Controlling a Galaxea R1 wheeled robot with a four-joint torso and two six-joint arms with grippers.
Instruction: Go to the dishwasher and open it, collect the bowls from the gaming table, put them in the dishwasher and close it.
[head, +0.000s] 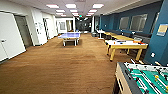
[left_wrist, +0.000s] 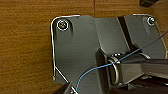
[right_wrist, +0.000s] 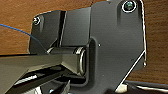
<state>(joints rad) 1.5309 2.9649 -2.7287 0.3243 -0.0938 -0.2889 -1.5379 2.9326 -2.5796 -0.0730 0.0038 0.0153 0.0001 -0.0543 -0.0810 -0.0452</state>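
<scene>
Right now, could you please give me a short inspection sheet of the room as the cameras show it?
Surface: brown carpet floor.
Job's things: white-topped gaming table with yellow legs, by the blue wall, small items on it; bowls cannot be made out.
Clutter: table-football table near right; table-tennis table mid-room.
Grippers: fingers cannot be told.
Cables: thin blue cable over the left wrist plate.
Surroundings: blue wall right, white doors left, ceiling lights on.
</scene>
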